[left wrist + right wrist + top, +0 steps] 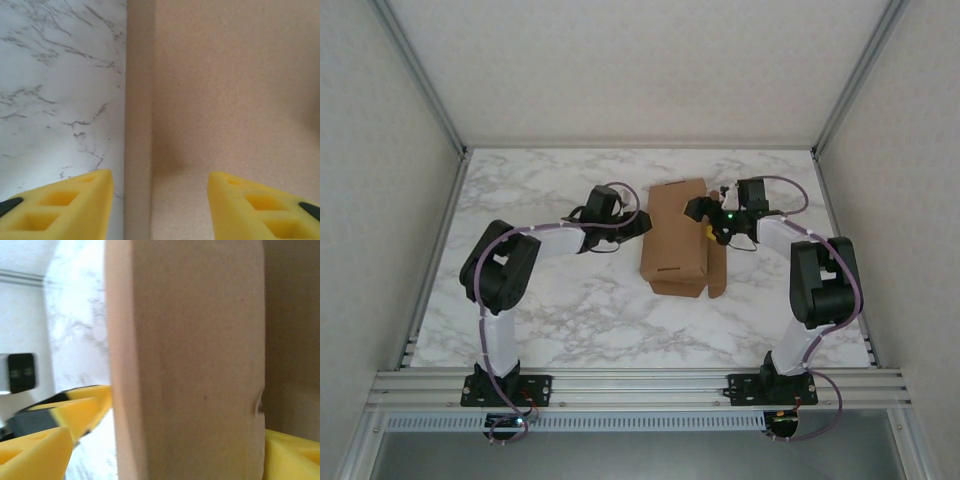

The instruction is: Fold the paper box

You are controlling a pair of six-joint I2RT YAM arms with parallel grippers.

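Marble-patterned table [560, 300] fills the floor of a white-walled enclosure framed in metal rails.

The left gripper [642, 222] is released. In its wrist view the yellow fingers [65, 205] stand well apart, one over the marble and one over cardboard, and nothing is pinched between them. The raised left edge of the paper box [240, 100] runs from 12 to 6 o'clock through the gap.

The right gripper [695, 208] has its jaws spread wide around an upright cardboard panel [190, 340]. A yellow finger [75, 415] sits at the panel's 8 o'clock and the other at its 4 o'clock. They do not squeeze the panel but merely flank it.

From above, the paper box [675, 235] lies near the table's middle, slightly toward 12 o'clock. The left gripper meets it at 9 o'clock and the right at 2 o'clock. A loose flap [716, 272] juts out at the box's 5 o'clock.
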